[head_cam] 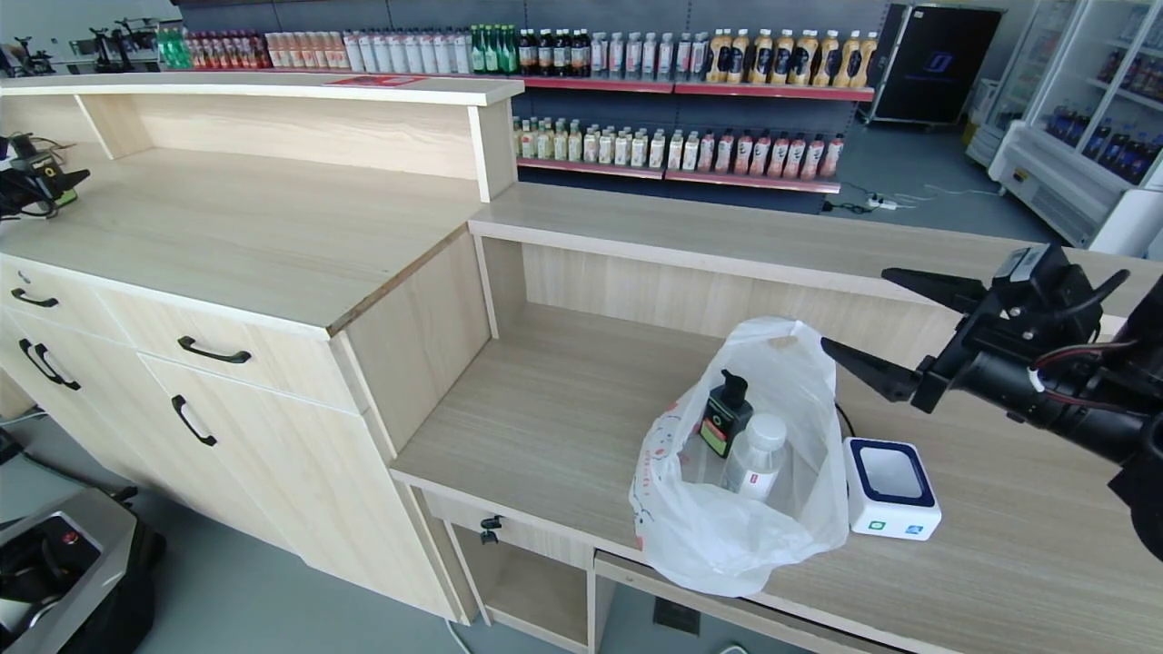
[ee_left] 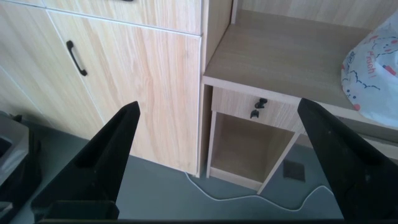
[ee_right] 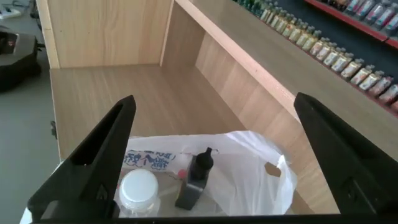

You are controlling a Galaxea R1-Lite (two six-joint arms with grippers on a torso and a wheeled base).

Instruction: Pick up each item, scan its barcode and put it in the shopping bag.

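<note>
While the right claw hovers released over the shopping bag at the counter's front edge, pump bottle and clear bottle stand inside, scanner just beside; left claw gapes wide near the cabinet.

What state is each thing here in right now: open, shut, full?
Bag: open, standing on counter.
Pump bottle: inside bag.
Clear bottle: inside bag, capped.
Scanner: on counter, beside bag.
Right gripper: open, empty.
Left gripper: open, empty.
Drawers: shut.
</note>
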